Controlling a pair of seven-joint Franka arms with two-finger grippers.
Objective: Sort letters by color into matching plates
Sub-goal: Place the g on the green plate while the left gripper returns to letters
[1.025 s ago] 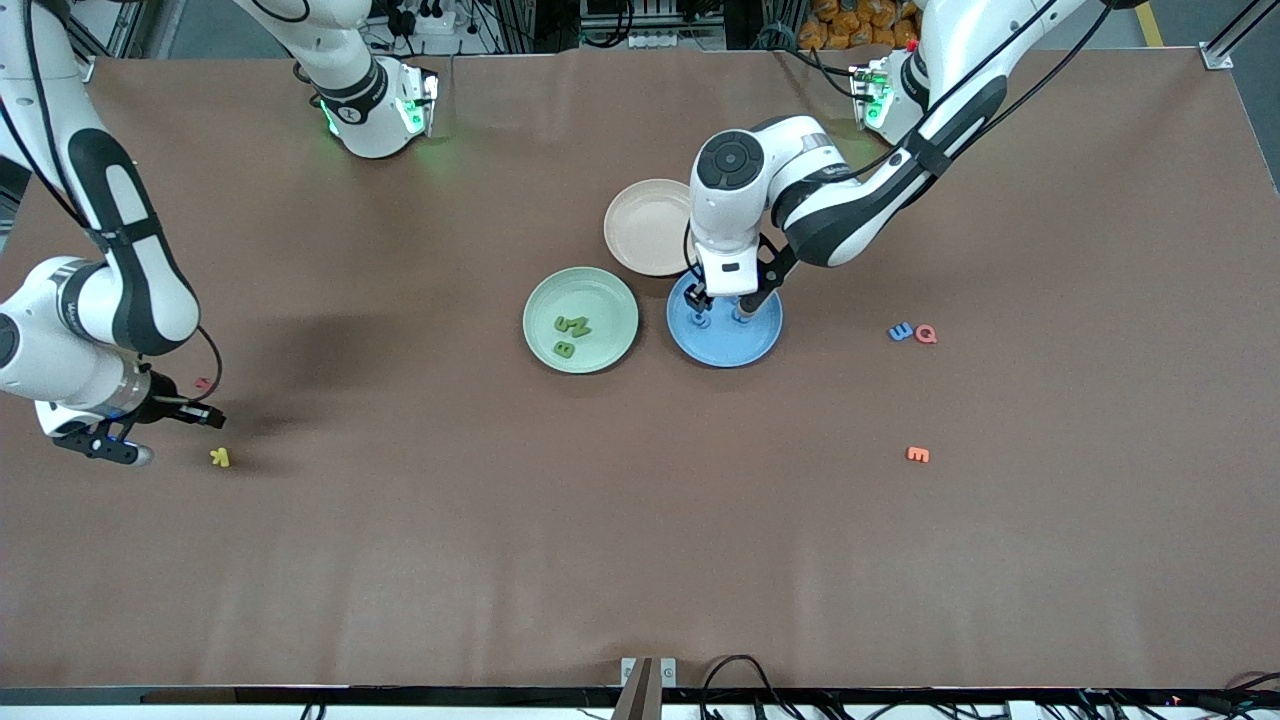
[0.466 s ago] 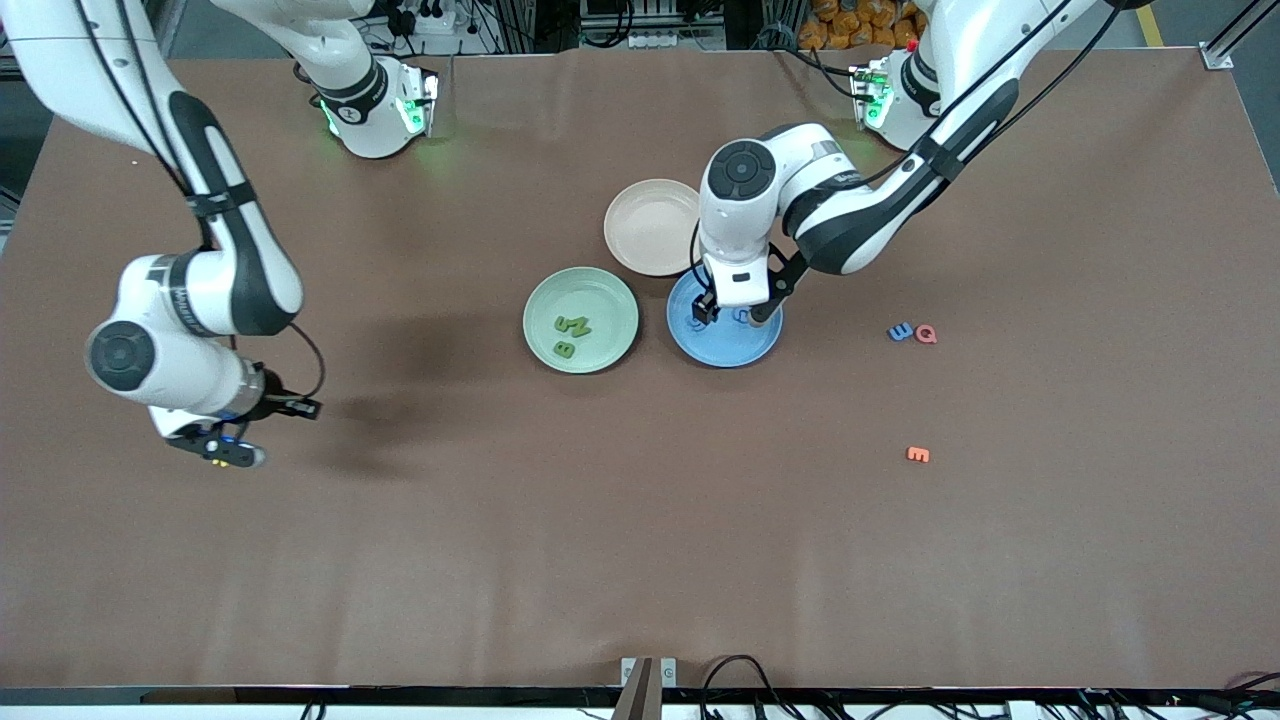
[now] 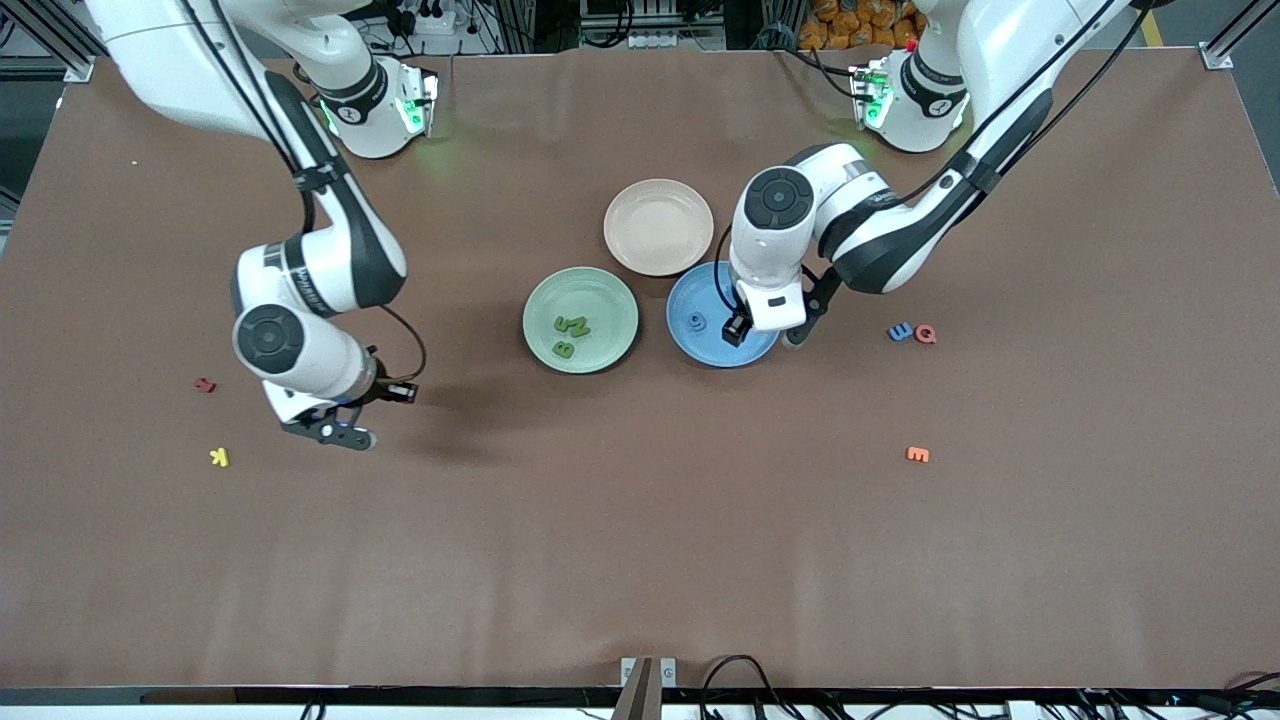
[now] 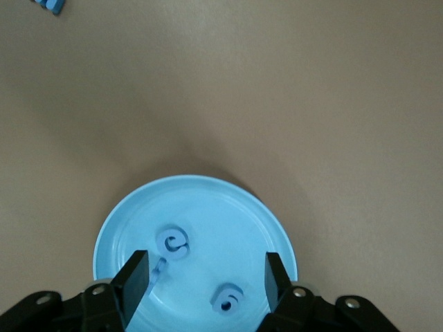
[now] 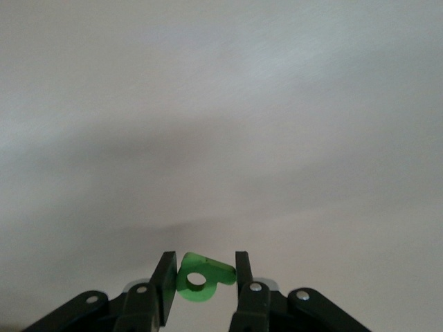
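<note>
Right pincer (image 5: 201, 280) pinches a green letter (image 5: 201, 279) over bare surface (image 3: 640, 540), toward the right arm's end. It should carry level to the green plate (image 3: 612, 296), lower close to the rim, then release. Left pincer (image 4: 206, 277) — spread, empty — hangs over the blue plate (image 4: 259, 221), where blue letters (image 4: 174, 242) lie.

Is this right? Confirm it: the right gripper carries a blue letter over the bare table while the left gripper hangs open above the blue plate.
Not quite. The right gripper is shut on a green letter, as the right wrist view shows. The rest holds: it is over bare table, and the left gripper hangs open above the blue plate.
</note>
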